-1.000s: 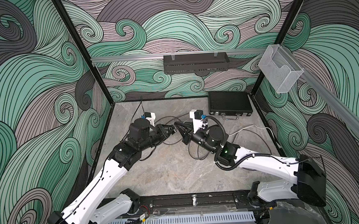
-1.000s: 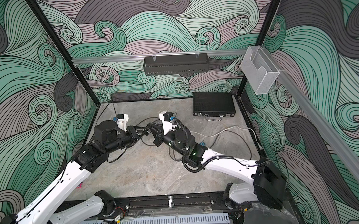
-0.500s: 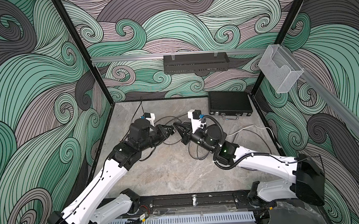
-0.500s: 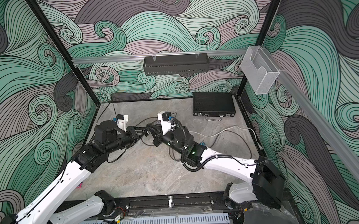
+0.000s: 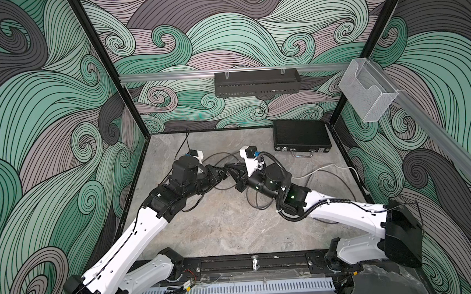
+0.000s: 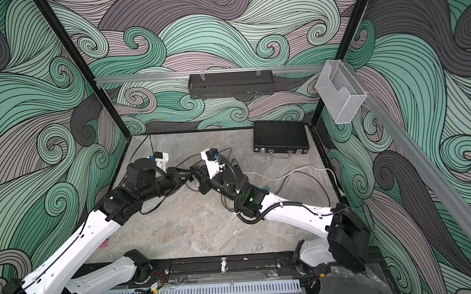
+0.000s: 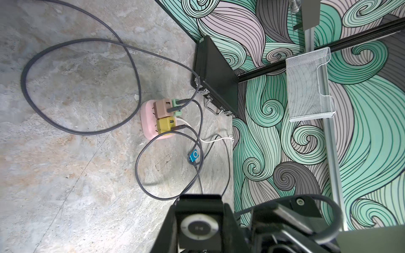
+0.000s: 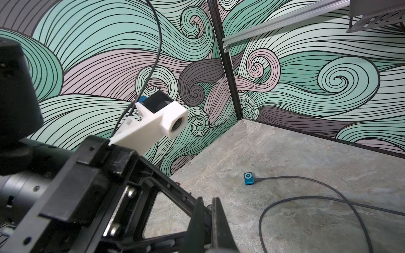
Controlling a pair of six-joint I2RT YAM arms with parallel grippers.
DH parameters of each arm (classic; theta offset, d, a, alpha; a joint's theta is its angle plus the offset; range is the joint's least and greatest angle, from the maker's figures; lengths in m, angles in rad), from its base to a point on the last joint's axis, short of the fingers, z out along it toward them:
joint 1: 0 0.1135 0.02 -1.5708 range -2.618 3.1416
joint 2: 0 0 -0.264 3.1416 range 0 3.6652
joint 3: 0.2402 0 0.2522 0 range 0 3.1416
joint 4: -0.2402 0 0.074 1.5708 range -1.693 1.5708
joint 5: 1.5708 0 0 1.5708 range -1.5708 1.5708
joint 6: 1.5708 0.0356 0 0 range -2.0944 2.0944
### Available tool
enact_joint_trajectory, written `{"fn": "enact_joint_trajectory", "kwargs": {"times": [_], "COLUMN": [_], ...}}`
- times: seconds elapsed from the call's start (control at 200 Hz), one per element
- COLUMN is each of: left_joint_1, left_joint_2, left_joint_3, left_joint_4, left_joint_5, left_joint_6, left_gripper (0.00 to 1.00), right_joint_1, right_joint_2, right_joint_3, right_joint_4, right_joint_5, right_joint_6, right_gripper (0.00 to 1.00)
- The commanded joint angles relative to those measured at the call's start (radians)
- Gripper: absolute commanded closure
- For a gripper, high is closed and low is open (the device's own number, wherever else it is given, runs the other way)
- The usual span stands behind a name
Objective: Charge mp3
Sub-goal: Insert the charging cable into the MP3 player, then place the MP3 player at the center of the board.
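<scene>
Left hand point(image 7: 199, 208) pinches dark mp3 point(image 7: 199, 227) aloft, port side seemingly offered to right hand point(image 8: 208, 200), which is pressed together; whether it grips anything, cannot tell.

A dark mp3 point(image 7: 199, 227) with a grey wheel sits gripped in the left jaws. A blue mp3 point(image 7: 194, 156), cable point(image 7: 196, 175) attached, lies flat near the power strip point(image 7: 148, 122).

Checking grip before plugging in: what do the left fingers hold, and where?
A dark mp3 player, pinched by its side edges between the left fingers.
</scene>
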Motion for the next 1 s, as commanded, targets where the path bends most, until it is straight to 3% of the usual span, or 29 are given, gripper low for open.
{"fn": "enact_joint_trajectory", "kwargs": {"times": [0.0, 0.17, 0.21, 0.245, 0.35, 0.445, 0.585, 0.766, 0.996], "left_joint_1": [-0.011, -0.008, -0.005, -0.002, 0.012, 0.037, 0.071, 0.115, 0.194], "left_joint_2": [0.006, 0.032, 0.035, 0.034, 0.024, 0.086, 0.145, 0.226, 0.320], "left_joint_3": [0.055, -0.026, -0.048, -0.068, -0.110, -0.099, -0.201, -0.327, -0.382], "left_joint_4": [0.002, -0.113, -0.127, -0.124, -0.118, -0.253, -0.230, -0.183, -0.149], "left_joint_5": [-0.043, -0.187, -0.223, -0.256, -0.347, -0.466, -0.437, -0.481, -0.453], "left_joint_6": [0.045, 0.066, 0.069, 0.082, 0.144, 0.181, 0.171, 0.152, 0.176], "left_gripper": [1.00, 1.00, 1.00, 1.00, 0.99, 1.00, 0.99, 0.98, 0.93], "right_joint_1": [0.016, 0.013, 0.012, 0.011, 0.011, -0.009, -0.112, -0.295, -0.578], "right_joint_2": [0.003, -0.066, -0.085, -0.096, -0.134, -0.171, -0.169, -0.247, -0.242], "right_joint_3": [0.011, 0.078, 0.096, 0.106, 0.095, 0.087, 0.110, 0.025, 0.044], "right_joint_4": [-0.100, -0.230, -0.282, -0.328, -0.431, -0.597, -0.900, -0.916, -0.972], "right_joint_5": [-0.093, -0.164, -0.182, -0.209, -0.275, -0.273, -0.352, -0.354, -0.351], "right_joint_6": [-0.012, 0.057, 0.084, 0.107, 0.200, 0.307, 0.395, 0.441, 0.370], "right_gripper": [0.74, 0.44, 0.28, 0.24, 0.23, 0.23, 0.30, 0.30, 0.30]}}
